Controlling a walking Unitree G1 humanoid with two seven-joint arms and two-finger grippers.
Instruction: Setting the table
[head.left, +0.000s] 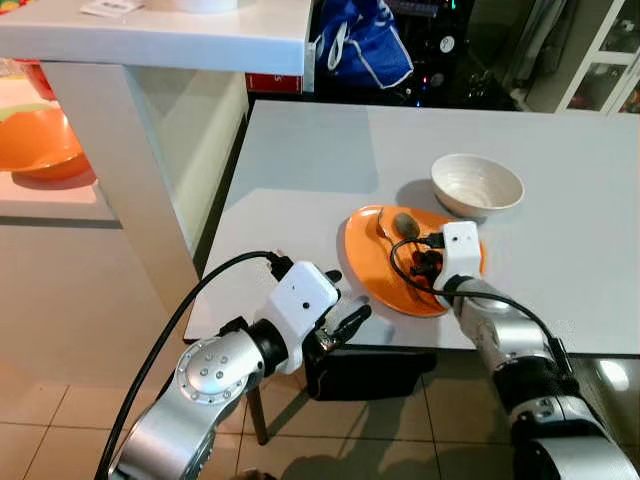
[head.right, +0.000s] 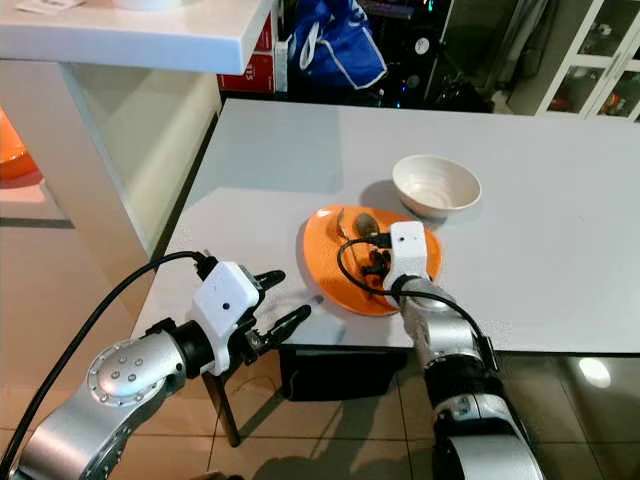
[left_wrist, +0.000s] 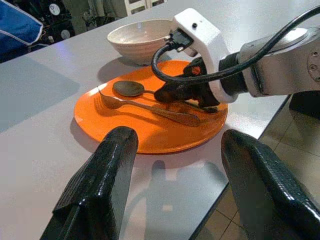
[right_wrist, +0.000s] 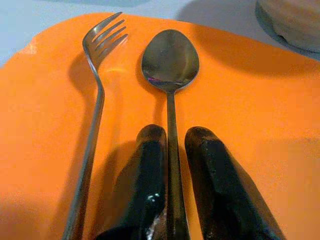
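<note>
Nearest the robot, the left gripper (head.left: 338, 318) hangs at the near edge of the grey table (head.left: 300, 160), its two black fingers (left_wrist: 100, 185) spread wide with nothing between them; it looks parked there so as to stay out of the other arm's way, pointing toward the plate without touching it

Just beyond and to its right, the right gripper (right_wrist: 172, 185) is down on the orange plate (head.left: 372, 262), and its fingers are slightly open around the handle of the spoon (right_wrist: 170, 62). In the right wrist view the thin handle runs straight up the narrow gap between the two pads, so they are low on the stem with the spoon's bowl lying ahead of the fingertips. That position suits lifting the spoon off the plate and laying it beside it, which is my reading of the step in hand

Just to the left of those fingers, apart from them, the fork (right_wrist: 97, 90) lies free on the plate, its tines pointing the same way as the spoon's bowl. So the plate carries both pieces of cutlery and nothing else that I can see

Farther off, just past the plate's far rim and ahead of the right gripper, stands the white bowl (head.left: 476, 184), upright and apparently empty
</note>
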